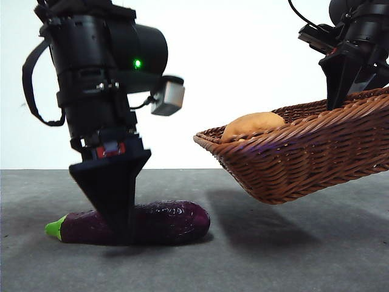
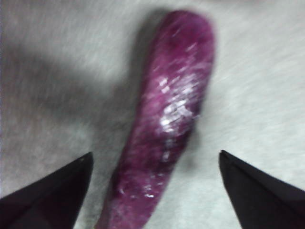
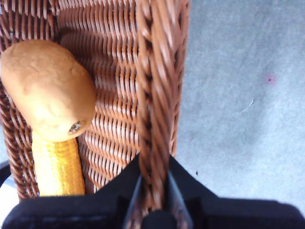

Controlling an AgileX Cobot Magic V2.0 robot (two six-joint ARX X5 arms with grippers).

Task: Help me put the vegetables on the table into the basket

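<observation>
the left tool (image 1: pixel 119 226) is straddling the eggplant (image 1: pixel 164 222) on the counter (image 1: pixel 292 255), spread wide; it should be clenching mid-body. the right tool (image 3: pixel 153 202) is pinching the basket (image 1: pixel 304 158) rim, lifted beside the eggplant.

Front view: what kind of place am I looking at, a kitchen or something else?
Likely a robot test bench, not a kitchen: a bare grey table against a blank white backdrop, two black robot arms, and plastic-looking vegetables, an eggplant on the table and a potato in a wicker basket held tilted above it.

Blown-out backdrop, blurred wrist views, soft shadows
</observation>
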